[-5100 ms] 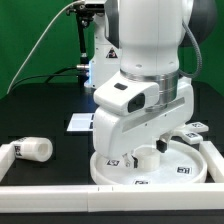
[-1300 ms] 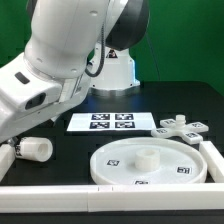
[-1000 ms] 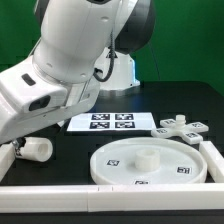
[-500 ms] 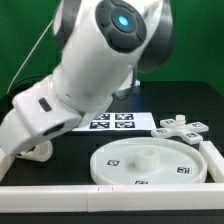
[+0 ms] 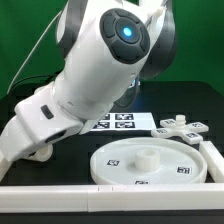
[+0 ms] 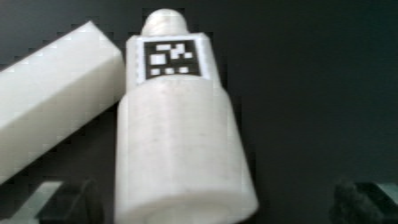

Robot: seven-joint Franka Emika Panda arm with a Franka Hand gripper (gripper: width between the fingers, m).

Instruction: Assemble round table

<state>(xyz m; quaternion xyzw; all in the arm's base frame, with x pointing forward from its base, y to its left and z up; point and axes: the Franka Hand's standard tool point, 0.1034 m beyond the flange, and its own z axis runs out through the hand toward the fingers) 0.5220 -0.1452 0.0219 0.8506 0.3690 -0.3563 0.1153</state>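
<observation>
Arm [image 5: 90, 90] now leans down toward the exterior view's left. 5.1 s ago it stood over the round disc [image 5: 150, 160], and since 0.5 s ago it has sunk only slightly further. The leg [image 5: 40, 153] lies on its side on the black table [image 5: 200, 100], at the exterior view's left and apart from the disc. It is in the same spot as 1.3 s ago, but the arm now covers most of it. Wrist view: the leg [image 6: 178, 130] fills the centre with its square tag [image 6: 173, 57] facing up, just beside a white border wall [image 6: 54, 90]; whether they touch, cannot tell. Gripper [image 6: 214, 203] is spread wide, its dark fingers [image 6: 57, 203] on either side of the leg with a gap on both sides, nothing grasped. Disc, cross-shaped foot piece [image 5: 180, 127] and marker board [image 5: 122, 122] are unmoved from the earlier frames.
</observation>
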